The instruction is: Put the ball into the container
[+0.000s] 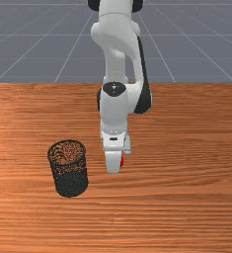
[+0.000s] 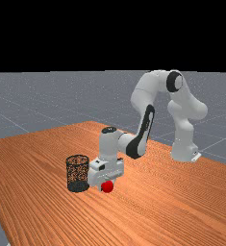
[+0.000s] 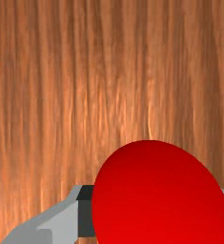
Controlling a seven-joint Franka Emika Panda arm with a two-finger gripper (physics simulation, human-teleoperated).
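Note:
In the far view my gripper is low over the table, with the red ball at its fingertips. The wrist view has the ball between both fingers of the gripper, touching the dark pad on one side and meeting the other finger at its opposite edge. The hand covers most of the ball in the front view. An upright black mesh container stands apart from the hand, toward the front view's left; the far view has this container just left of the hand.
The orange-brown wooden table lies under the hand and the container. The container's round rim faces up, and its mesh wall rises beside the hand at a small distance.

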